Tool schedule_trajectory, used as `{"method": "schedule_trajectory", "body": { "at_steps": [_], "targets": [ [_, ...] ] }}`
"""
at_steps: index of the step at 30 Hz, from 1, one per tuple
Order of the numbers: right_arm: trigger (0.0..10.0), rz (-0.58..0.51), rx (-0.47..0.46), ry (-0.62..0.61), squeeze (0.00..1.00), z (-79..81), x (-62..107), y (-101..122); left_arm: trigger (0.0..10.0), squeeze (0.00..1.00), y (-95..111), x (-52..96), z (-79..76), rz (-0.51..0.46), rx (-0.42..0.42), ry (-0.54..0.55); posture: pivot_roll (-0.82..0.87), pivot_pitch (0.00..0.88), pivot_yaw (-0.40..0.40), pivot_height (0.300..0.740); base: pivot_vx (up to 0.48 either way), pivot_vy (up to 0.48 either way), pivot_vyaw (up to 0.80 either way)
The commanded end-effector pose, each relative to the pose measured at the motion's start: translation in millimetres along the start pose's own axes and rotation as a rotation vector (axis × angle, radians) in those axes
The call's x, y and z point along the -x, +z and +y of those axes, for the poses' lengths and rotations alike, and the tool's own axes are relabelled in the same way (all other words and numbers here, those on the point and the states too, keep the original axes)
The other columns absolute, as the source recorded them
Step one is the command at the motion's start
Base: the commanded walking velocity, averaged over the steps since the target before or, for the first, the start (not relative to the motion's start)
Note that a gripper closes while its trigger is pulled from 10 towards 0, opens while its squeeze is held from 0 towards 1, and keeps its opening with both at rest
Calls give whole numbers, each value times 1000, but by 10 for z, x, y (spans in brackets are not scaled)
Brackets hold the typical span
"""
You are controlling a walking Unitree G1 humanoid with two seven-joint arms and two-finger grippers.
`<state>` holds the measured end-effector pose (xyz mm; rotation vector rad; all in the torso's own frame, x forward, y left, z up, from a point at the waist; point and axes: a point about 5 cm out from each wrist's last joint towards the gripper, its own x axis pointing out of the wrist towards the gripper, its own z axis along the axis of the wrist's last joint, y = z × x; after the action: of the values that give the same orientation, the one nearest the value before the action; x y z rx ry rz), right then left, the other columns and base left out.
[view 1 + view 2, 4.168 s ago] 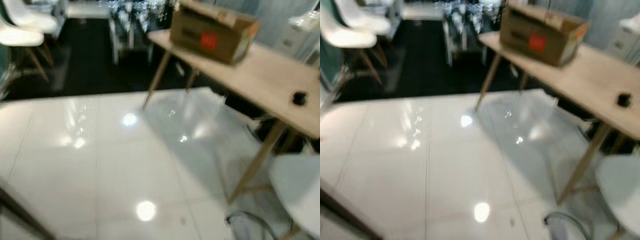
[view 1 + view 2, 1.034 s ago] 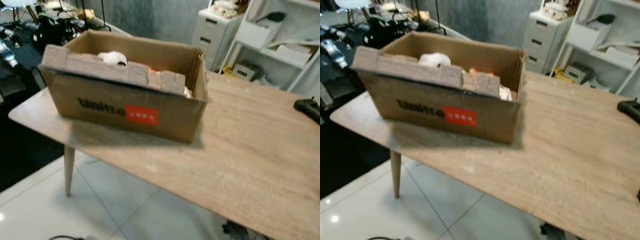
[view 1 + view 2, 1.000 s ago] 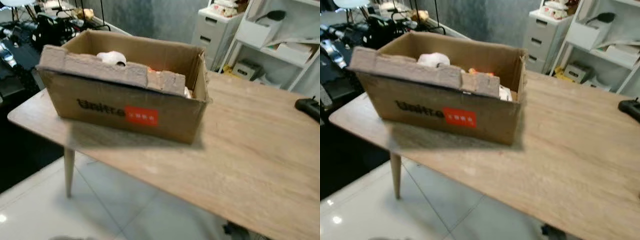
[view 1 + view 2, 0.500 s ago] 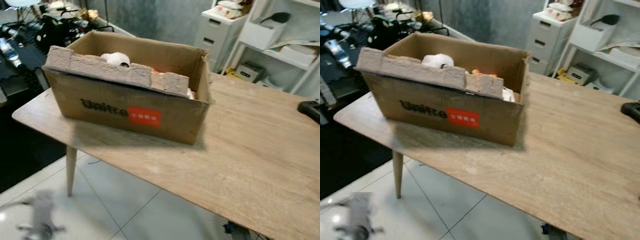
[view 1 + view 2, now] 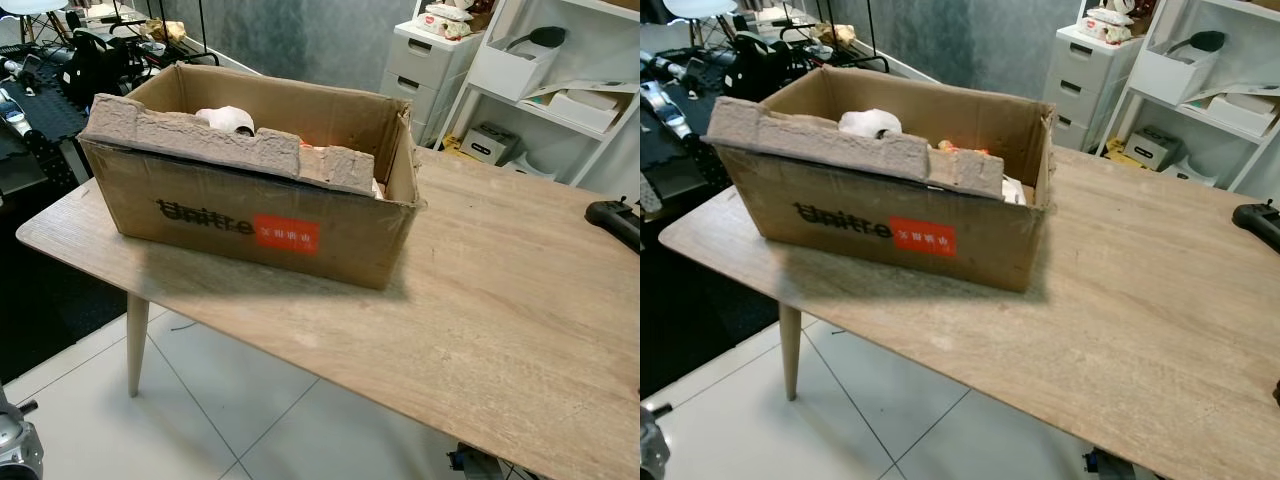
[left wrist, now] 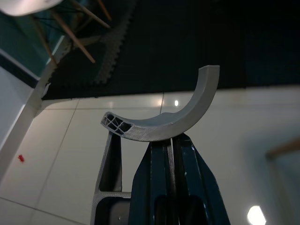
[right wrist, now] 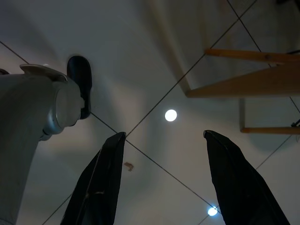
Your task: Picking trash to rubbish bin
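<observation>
Wooden counter (image 5: 500,300) carries the cardboard box (image 5: 250,190) serving as bin, while the left claw (image 6: 171,150) pinches a stiff, light grey plastic arc (image 6: 164,122) mid-span; right claw (image 7: 164,178) gapes empty.

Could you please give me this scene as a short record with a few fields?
setting: light wooden table on a white tiled floor
bin: open brown cardboard box with a red label, on the table's left part
contents: white crumpled item inside, others unclear
left gripper: shut on a curved grey plastic piece, over the floor
right gripper: open, over the floor
other: black device at the table's right edge
</observation>
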<state>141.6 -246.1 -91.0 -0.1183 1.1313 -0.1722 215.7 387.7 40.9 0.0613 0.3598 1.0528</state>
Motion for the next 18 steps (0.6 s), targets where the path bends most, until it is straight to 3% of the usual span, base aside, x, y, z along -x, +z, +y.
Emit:
{"method": "schedule_trajectory", "body": {
  "at_steps": [1, 4, 6, 7, 9, 10, 14, 17, 18],
  "targets": [
    [10000, 7, -19, -1, 0, -8, 3, -32, 10000, 0, 345, -105, 82, -111, 135, 56, 24, 86, -42, 740, 0, 0, 0],
    [10000, 4, -24, 0, 0, -7, 3, -27, 10000, 0, 602, -134, -10, -181, 298, -24, 23, 86, -43, 740, 0, 0, 0],
    [10000, 2, -28, 2, 0, -7, 3, -21, 10000, 0, 903, -129, -131, -285, 383, -135, 25, 86, -44, 740, 0, 0, 0],
    [10000, 2, -28, 2, 0, -7, 3, -21, 10000, 0, 903, -129, -131, -285, 383, -135, 25, 86, -44, 740, 0, 0, 0],
    [10000, -1, -29, 4, 0, -1, 2, -13, 10000, 0, 1233, -91, -247, -405, 417, -222, 26, 86, -44, 740, 0, 0, 0],
    [10000, -1, -29, 4, 0, -1, 2, -13, 10000, 0, 1233, -91, -247, -405, 417, -222, 26, 86, -44, 740, 0, 0, 0],
    [10000, -5, -32, 10, 0, 13, -1, 3, 10000, 0, 1661, -6, -369, -540, 526, -320, 25, 83, -43, 740, 0, 0, 0],
    [10000, -9, -37, 13, 0, 26, -2, 16, 10000, 0, 2046, 115, -502, -645, 623, -470, 25, 78, -40, 740, 0, 0, 0],
    [10000, -9, -37, 13, 0, 26, -2, 16, 10000, 0, 2046, 115, -502, -645, 623, -470, 25, 78, -40, 740, 0, 0, 0]
  ]
}}
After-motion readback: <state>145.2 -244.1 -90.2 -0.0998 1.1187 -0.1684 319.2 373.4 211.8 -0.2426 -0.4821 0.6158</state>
